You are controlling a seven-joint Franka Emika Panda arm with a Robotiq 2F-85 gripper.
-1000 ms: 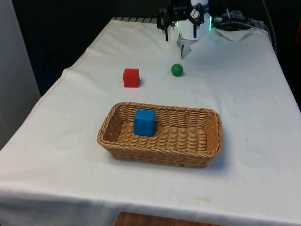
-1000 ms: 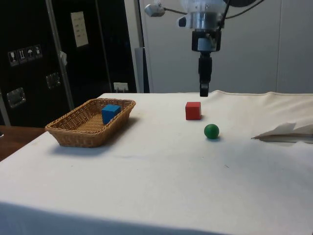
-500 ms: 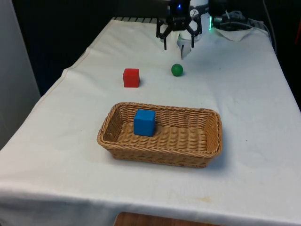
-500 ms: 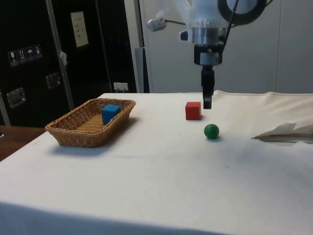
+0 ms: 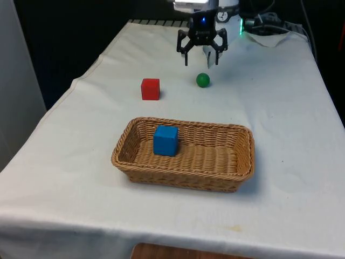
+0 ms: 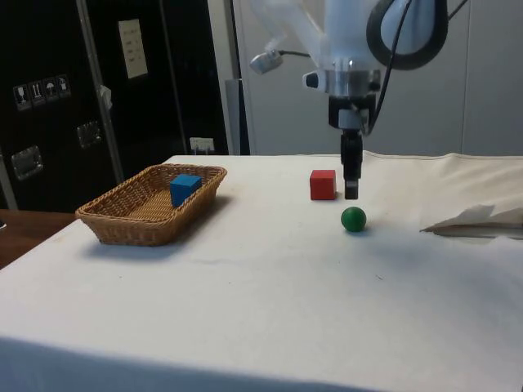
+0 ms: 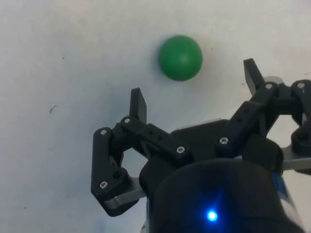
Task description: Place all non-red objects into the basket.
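While the blue block [image 5: 165, 140] sits in the basket [image 5: 237, 162], the green ball [image 5: 202, 80] rests on the tabletop [image 5: 280, 108], just below the empty, wide-open pincer [image 5: 202, 58], a little toward the basket.

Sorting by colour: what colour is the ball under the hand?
Green; the ball shows best in the wrist view.
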